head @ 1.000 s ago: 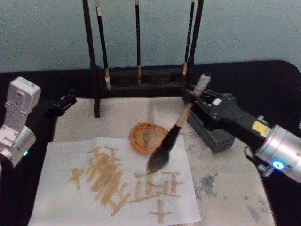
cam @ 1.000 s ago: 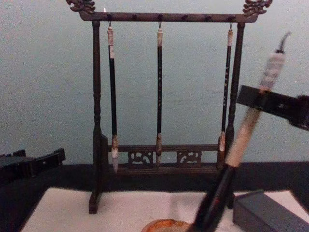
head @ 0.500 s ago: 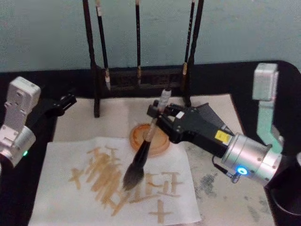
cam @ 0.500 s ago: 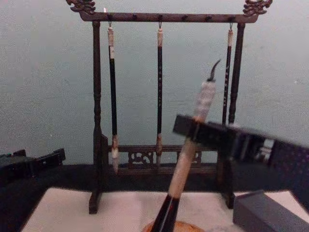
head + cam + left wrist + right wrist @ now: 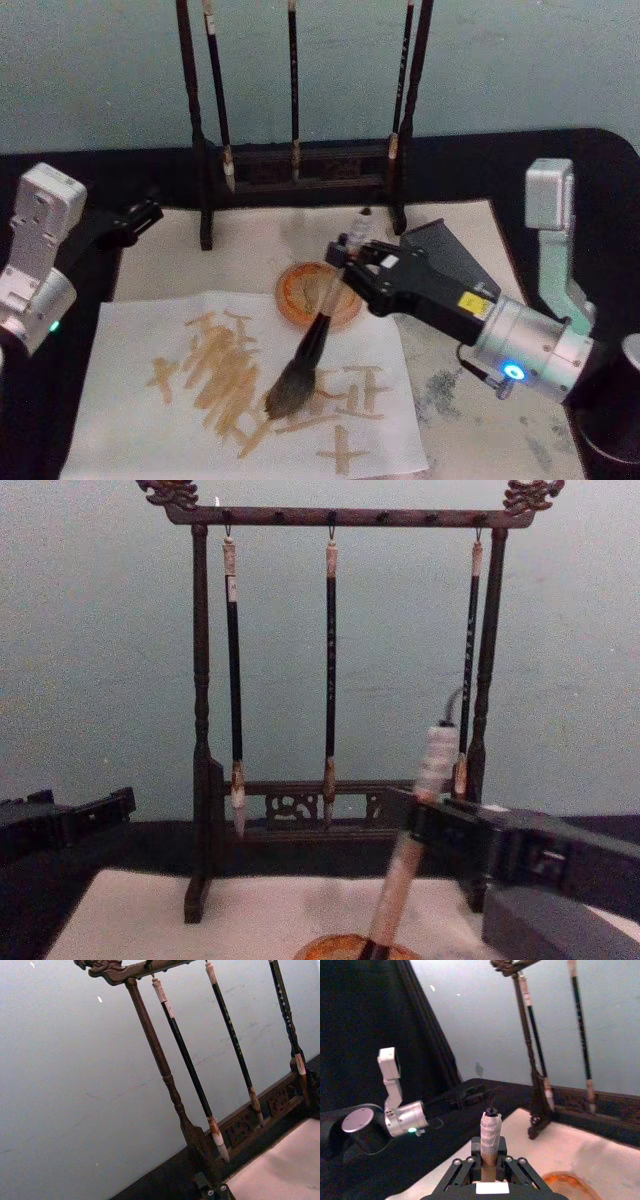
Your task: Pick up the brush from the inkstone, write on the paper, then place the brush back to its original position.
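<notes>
Lowered since the earlier frame, the brush [image 5: 314, 342] is now tilted with its bushy head set on the paper [image 5: 130, 400], low in the centre of the head view among tan strokes. Its pale handle is clamped between the fingers of the right gripper [image 5: 346, 262], which is extended in from the lower right above an orange dish [image 5: 300, 292]. The left gripper [image 5: 135, 218] is parked at the left edge, near the brush rack [image 5: 204, 200].

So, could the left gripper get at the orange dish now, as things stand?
Probably not cleanly. The left gripper sits beyond the far left corner of the paper, and the way across looks free. But the brush, held by the right gripper, slants right over the orange dish.
</notes>
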`<action>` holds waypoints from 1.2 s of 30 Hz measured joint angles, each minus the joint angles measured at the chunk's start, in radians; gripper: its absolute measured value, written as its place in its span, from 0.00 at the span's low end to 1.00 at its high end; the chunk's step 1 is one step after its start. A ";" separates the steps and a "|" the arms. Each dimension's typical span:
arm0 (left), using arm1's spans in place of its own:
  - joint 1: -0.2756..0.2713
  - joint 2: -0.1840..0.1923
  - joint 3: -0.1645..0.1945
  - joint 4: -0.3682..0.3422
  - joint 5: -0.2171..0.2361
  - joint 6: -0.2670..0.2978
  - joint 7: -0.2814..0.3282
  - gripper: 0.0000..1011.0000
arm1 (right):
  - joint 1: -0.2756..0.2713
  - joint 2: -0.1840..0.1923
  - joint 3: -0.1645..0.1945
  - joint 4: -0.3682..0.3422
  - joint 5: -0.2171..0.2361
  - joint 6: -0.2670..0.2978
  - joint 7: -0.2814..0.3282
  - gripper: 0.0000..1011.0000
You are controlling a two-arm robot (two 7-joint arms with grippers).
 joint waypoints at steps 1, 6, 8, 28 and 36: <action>0.000 0.000 0.000 0.000 0.000 0.000 0.000 0.99 | -0.003 0.003 0.004 0.001 0.002 -0.001 0.000 0.17; 0.000 0.000 0.000 0.000 0.000 0.000 0.000 0.99 | -0.032 0.028 0.040 -0.005 0.020 -0.014 -0.001 0.17; 0.000 0.000 0.000 0.000 0.000 0.000 0.000 0.99 | -0.042 0.037 0.051 -0.010 0.024 -0.018 -0.002 0.17; 0.000 0.000 0.000 0.000 0.000 0.000 0.000 0.99 | -0.148 0.119 0.168 -0.141 0.075 -0.061 0.000 0.17; 0.000 0.000 0.000 0.000 0.000 0.000 0.000 0.99 | -0.122 0.103 0.130 -0.190 0.073 -0.060 0.022 0.17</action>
